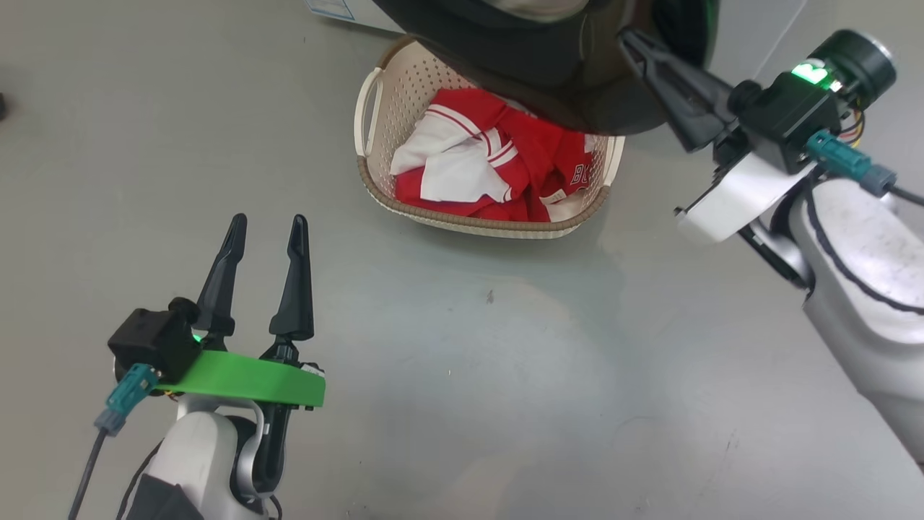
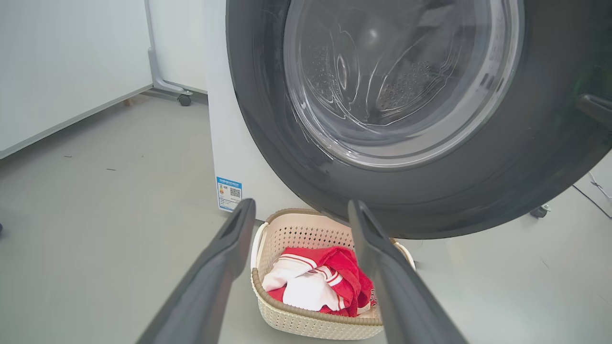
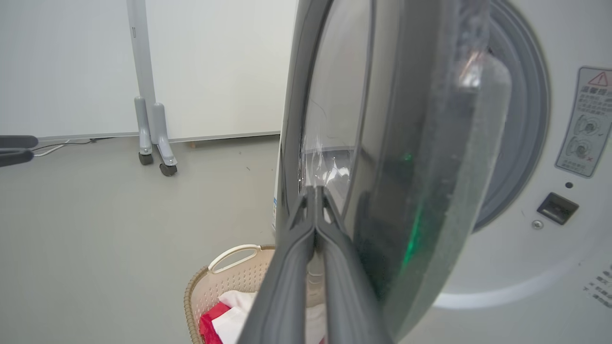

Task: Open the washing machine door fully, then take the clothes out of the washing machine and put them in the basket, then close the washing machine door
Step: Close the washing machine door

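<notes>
The clothes [image 1: 498,162] lie in the basket [image 1: 462,220] on the floor beneath the washing machine door [image 1: 548,79], not yet shut: the right claw [image 1: 626,35], fingers together, seems pressed to its rim, and the left claw [image 1: 267,224] hangs spread and empty, nearer.

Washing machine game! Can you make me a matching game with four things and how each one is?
Things:
1. clothes
2. left gripper
3. right gripper
4. washing machine door

States:
A. fingers shut together
B. standing open
C. lying in the basket
D. fingers spread apart, holding nothing

Pairs: 1-C, 2-D, 3-A, 4-B
</notes>
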